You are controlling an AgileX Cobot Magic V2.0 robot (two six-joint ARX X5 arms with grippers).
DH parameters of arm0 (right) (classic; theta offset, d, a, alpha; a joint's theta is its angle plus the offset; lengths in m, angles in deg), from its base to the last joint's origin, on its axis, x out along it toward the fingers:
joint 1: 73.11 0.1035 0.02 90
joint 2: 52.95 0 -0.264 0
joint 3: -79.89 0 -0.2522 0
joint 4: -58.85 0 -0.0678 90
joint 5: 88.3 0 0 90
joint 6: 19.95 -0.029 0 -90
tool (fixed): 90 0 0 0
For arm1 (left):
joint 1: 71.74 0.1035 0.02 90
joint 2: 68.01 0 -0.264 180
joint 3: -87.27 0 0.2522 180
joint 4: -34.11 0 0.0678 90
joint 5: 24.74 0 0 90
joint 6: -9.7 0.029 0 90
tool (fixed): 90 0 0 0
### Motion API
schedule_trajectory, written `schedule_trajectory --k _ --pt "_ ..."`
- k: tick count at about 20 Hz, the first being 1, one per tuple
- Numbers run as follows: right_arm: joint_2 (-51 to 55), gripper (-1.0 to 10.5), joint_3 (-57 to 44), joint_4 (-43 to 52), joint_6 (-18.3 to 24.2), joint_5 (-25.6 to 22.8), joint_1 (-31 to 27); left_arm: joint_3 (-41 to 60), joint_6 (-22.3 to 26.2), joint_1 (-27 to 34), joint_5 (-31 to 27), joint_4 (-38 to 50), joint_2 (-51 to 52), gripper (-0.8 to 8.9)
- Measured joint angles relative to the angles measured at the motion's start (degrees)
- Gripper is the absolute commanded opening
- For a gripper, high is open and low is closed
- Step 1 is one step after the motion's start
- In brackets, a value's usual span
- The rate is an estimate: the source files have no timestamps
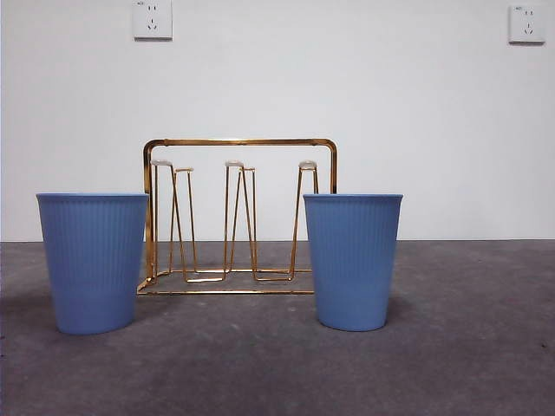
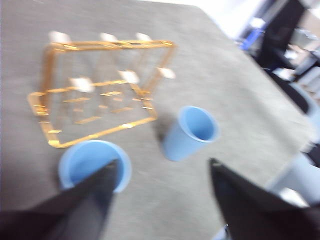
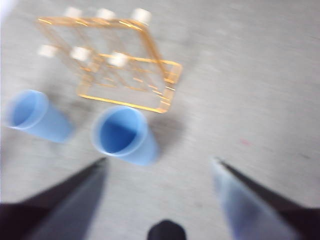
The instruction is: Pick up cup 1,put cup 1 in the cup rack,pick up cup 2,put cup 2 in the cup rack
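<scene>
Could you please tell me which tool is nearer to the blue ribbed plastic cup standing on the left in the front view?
Left. The left tool hangs open high up and back from that cup; the right tool hangs open high up and back from the other blue cup.

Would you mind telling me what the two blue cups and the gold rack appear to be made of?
The blue cups look like matte plastic: evenly coloured, finely ribbed, no shine. The cup rack looks like thin gold-finished metal wire, with bright glints along its frame.
</scene>
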Motion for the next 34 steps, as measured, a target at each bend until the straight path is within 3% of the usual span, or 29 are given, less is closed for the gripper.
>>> schedule_trajectory --k 6,13,15,19,20,27,34 --pt "-10.69 6.3 6.73 -0.02 -1.7 1.11 7.21 0.0 -2.49 -3.78 7.15 3.02 -0.68 6.92" --pt "-31.61 6.2 13.31 0.24 -1.92 -11.98 20.46 0.0 -3.89 -6.34 8.15 4.52 -0.68 6.92" --pt "-37.75 5.6 13.38 0.33 -2.12 -14.1 22.58 0.0 -4.0 -7.23 8.17 4.52 -0.68 6.92" --pt "-46.03 5.6 13.38 1.73 -2.95 -16.15 24.87 0.0 -4.5 -8.59 8.2 4.87 -0.7 6.92" --pt "-47.39 5.3 13.38 2.14 -3.19 -16.57 25.29 0.0 -4.74 -8.7 8.2 5.29 -0.7 6.92" --pt "-51.54 0.0 13.4 5.05 -3.98 -18.01 26.64 0.0 -5.6 -9.2 8.17 5.38 -1.53 6.92" --pt "-51.58 -0.1 13.42 5.95 -3.52 -18.08 26.64 0.0 -8.04 -12.37 8.17 7.74 -4.04 6.92"
